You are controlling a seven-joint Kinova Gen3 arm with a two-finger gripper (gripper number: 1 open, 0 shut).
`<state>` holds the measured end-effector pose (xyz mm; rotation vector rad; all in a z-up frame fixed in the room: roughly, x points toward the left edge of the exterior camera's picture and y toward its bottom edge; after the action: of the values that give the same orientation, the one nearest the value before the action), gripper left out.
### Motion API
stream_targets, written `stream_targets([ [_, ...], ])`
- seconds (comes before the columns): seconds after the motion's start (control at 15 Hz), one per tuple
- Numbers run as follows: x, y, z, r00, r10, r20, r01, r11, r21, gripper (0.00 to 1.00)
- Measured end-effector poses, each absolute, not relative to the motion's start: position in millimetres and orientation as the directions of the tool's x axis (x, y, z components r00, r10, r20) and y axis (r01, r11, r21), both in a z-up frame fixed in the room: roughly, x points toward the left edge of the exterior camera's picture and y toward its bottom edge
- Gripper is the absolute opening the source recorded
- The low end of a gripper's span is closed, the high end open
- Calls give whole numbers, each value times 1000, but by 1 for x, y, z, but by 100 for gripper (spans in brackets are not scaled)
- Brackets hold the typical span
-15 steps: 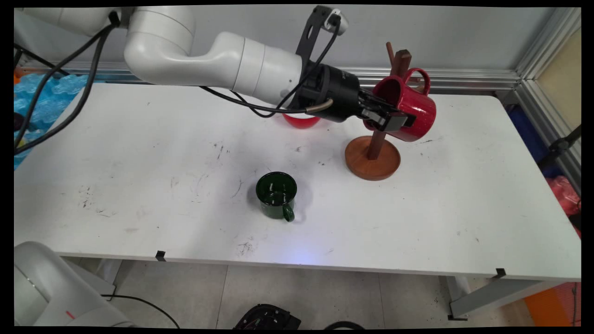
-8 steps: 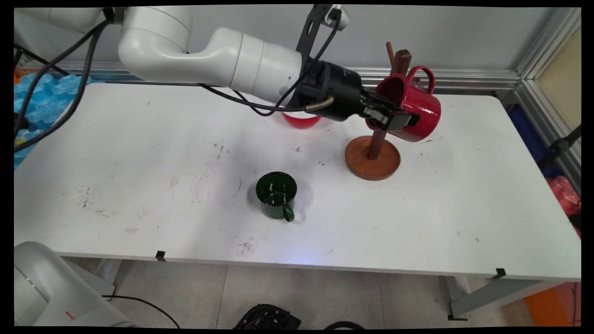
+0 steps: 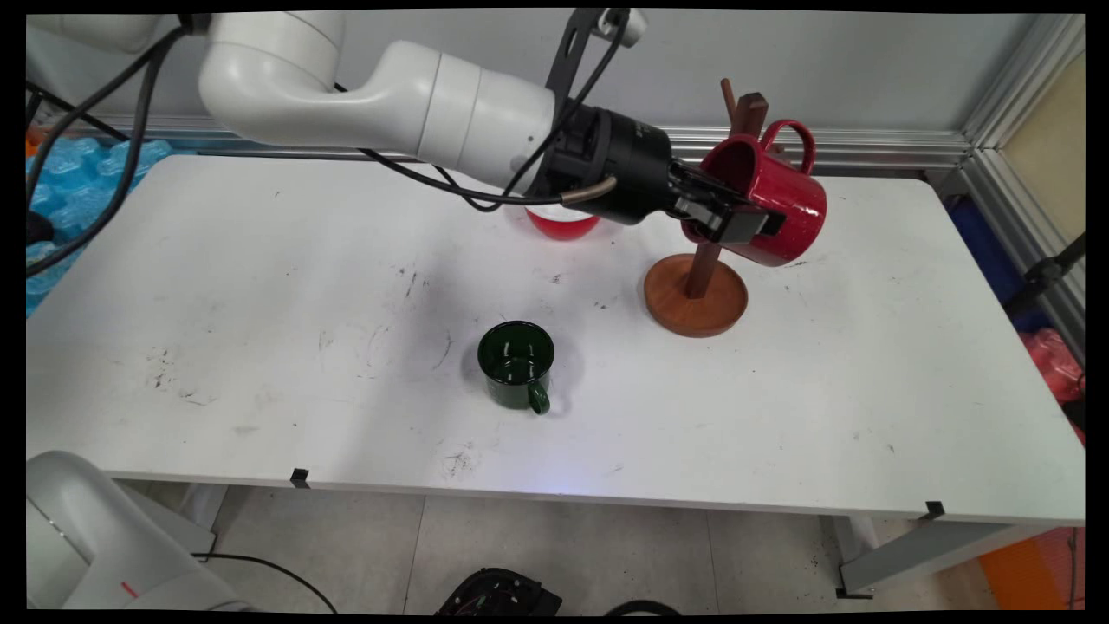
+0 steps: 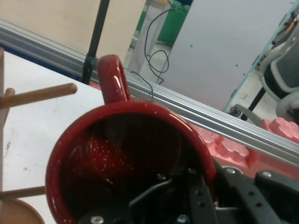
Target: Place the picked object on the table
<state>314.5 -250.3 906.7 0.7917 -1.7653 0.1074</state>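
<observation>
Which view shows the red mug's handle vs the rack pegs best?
Hand view. The red mug fills it mouth-on, its handle beside a wooden peg, apart. The main view shows the gripper shut on the mug's rim next to the mug rack; pegs mostly hidden.

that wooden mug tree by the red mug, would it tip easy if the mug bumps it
Probably not from a light nudge: the mug tree stands on a broad round base. A knock high up, where the red mug is held in the end effector, might rock it, since the post is tall and thin. It looks rigid.
</observation>
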Motion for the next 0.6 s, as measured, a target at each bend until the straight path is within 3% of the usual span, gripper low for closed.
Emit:
stream_targets([
  [0.6,333,-238,920,-129,-445,886,-504,799,327,0],
])
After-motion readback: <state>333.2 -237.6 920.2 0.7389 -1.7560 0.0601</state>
